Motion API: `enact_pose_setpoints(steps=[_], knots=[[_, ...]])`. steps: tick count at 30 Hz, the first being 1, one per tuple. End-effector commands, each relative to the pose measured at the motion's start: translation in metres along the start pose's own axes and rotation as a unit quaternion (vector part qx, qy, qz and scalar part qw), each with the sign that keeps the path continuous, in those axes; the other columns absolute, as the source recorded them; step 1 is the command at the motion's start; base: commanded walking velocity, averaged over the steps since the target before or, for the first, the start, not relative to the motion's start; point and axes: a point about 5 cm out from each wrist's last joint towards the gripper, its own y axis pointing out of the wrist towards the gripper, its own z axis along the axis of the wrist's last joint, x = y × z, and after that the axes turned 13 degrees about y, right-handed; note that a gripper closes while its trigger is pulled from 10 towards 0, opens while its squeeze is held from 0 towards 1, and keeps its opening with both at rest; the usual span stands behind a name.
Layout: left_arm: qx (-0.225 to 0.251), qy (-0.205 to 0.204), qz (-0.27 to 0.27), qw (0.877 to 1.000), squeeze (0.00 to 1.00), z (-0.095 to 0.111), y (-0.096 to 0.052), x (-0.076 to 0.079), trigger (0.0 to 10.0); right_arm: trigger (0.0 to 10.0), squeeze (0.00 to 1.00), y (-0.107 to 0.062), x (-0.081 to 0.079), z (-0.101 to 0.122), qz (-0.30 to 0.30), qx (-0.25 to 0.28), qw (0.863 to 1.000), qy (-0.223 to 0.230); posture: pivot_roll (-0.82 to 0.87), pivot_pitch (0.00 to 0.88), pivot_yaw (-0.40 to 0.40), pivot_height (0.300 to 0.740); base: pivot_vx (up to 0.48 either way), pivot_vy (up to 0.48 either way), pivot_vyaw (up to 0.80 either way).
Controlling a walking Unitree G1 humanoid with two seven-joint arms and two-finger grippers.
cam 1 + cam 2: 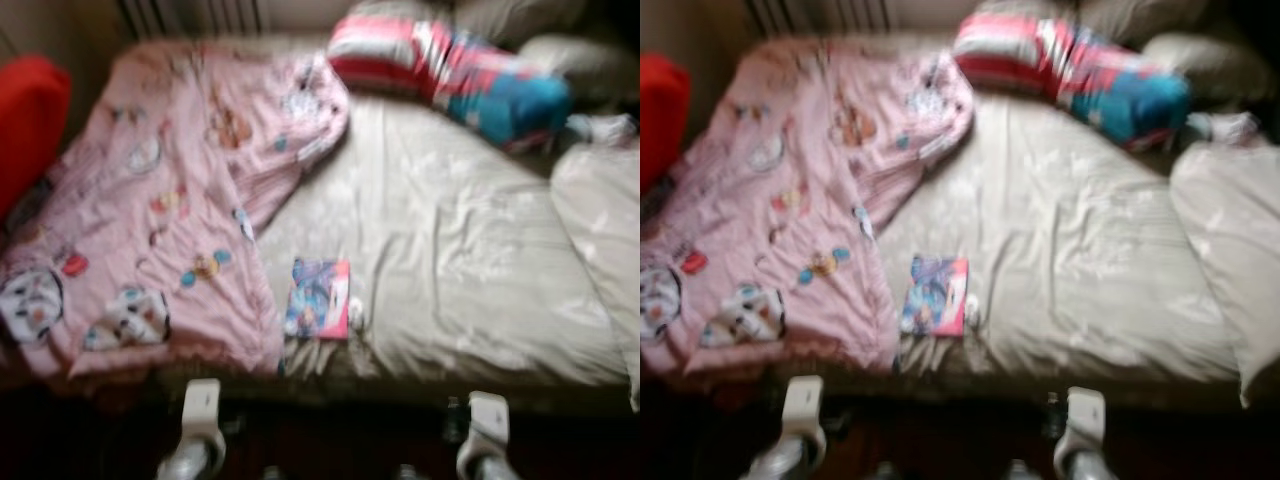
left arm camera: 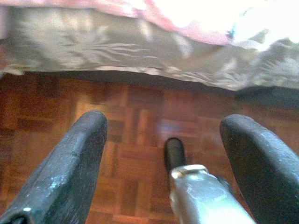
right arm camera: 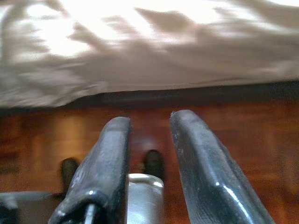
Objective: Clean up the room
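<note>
Near the front edge of the bed's beige sheet [image 1: 450, 250] lies a small colourful book [image 1: 318, 298]. A pink blanket [image 1: 160, 210] with cartoon prints is rumpled over the bed's left half. My left gripper [image 2: 163, 121] hangs open, fingers wide apart, over the wooden floor [image 2: 135, 140] below the bed's edge. Low beside the bed, my right gripper [image 3: 149, 116] has a narrow gap between its fingers and nothing in it. Both silver arms [image 1: 200, 420] show at the bottom of the blurred head views.
A striped red, white and blue pillow [image 1: 450, 70] lies at the head of the bed, with pale pillows [image 1: 600, 220] along the right side. Something red [image 1: 28, 120] stands at the far left. The bed's front edge is right before me.
</note>
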Motion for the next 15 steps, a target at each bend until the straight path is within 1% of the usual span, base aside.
enact_pose_setpoints(steps=[1, 5, 10, 11, 13, 15], knots=[[-0.021, -0.012, 0.003, 1.000, 0.00, -0.0134, -0.0037, 0.0013, 10.0, 10.0, 0.00, -0.0020, 0.0064, -0.0035, -0.008, -0.008, 1.000, -0.004, -0.09, 0.199, 0.042, 0.740, 0.000, 0.000, 0.00], [-0.018, -0.031, 0.012, 0.999, 0.00, -0.0151, -0.0047, -0.0016, 10.0, 10.0, 0.00, -0.0005, -0.0002, -0.0003, 0.008, 0.002, 1.000, -0.012, -0.10, 0.194, 0.047, 0.740, 0.000, 0.000, 0.00], [-0.021, -0.032, 0.011, 0.999, 0.00, -0.0168, -0.0053, -0.0034, 10.0, 10.0, 0.00, -0.0008, -0.0008, -0.0018, 0.010, 0.000, 1.000, -0.013, -0.10, 0.185, 0.052, 0.740, 0.000, 0.000, 0.00], [-0.021, -0.033, 0.010, 0.999, 0.00, -0.0174, -0.0055, -0.0041, 10.0, 10.0, 0.00, -0.0010, -0.0012, -0.0022, 0.014, -0.002, 1.000, -0.024, -0.10, 0.182, 0.054, 0.740, 0.000, 0.000, 0.00], [-0.021, -0.034, 0.009, 0.999, 0.00, -0.0176, -0.0056, -0.0043, 10.0, 10.0, 0.00, -0.0011, -0.0017, -0.0020, 0.018, 0.000, 0.999, -0.030, -0.10, 0.182, 0.054, 0.740, 0.000, 0.000, 0.00], [-0.021, -0.035, 0.008, 0.999, 0.00, -0.0178, -0.0057, -0.0048, 10.0, 10.0, 0.00, -0.0011, -0.0031, -0.0015, 0.026, 0.003, 0.999, -0.034, -0.11, 0.177, 0.055, 0.740, 0.000, 0.000, 0.63]])
